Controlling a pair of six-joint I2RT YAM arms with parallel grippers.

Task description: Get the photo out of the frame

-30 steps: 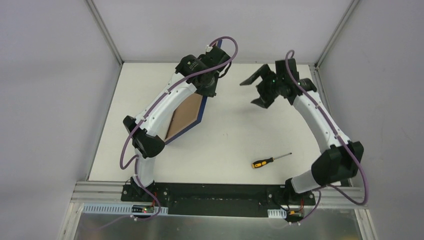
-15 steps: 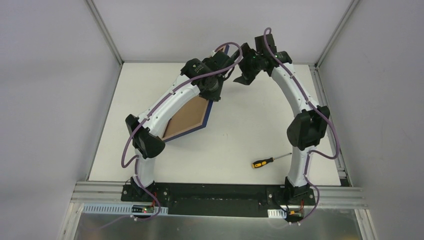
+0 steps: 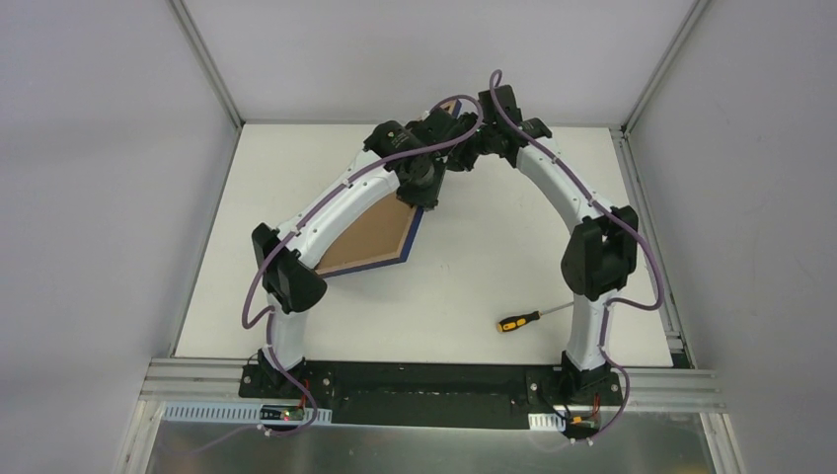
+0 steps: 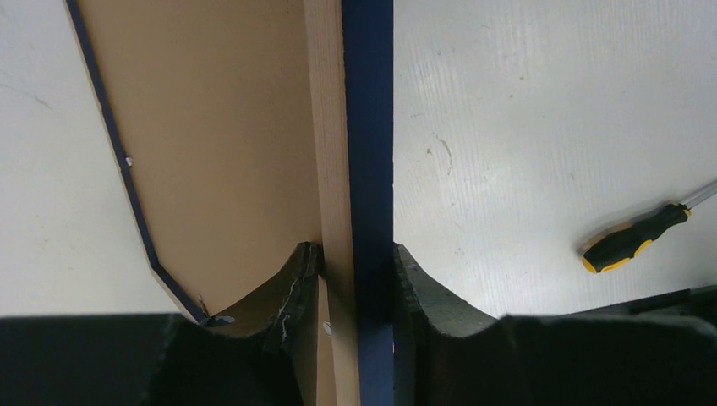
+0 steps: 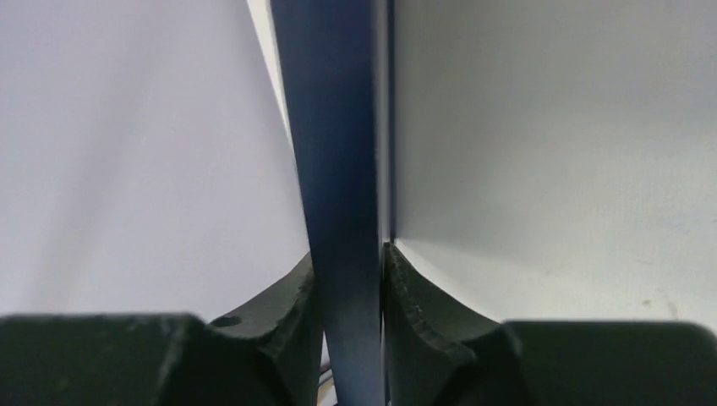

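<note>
A yellow-and-black-handled screwdriver with a thin metal shaft (image 3: pixel 523 320) is lying on the white surface (image 3: pixel 474 259), well apart from everything else, in the near-right area in front of the right arm's base. Pale grey walls and aluminium rails are enclosing the surface on three sides.

The thin dark-blue rectangular picture frame (image 3: pixel 418 229) is being held up off the back part of the surface, slightly left of centre. It is tilted, with its brown backing board (image 3: pixel 367 235) facing the overhead camera and one corner pointing up toward the back wall. The left arm is crossing in front of the frame's lower-left part, so it cannot be told whether the low corner is touching the surface.

The two black wrists are crowding together at the frame's top corner and hiding both grips from above; the wrist cameras are filling that in. The left pincer (image 4: pixel 355 254) is pinching the frame's edge, one finger against the light wood-coloured back edge beside the backing board and the other against the blue side. That view is also catching the screwdriver off to the right. The right pincer (image 5: pixel 348 258) is pinching the blue edge as well, both fingers pressing on it, with only grey wall and a strip of surface behind.
</note>
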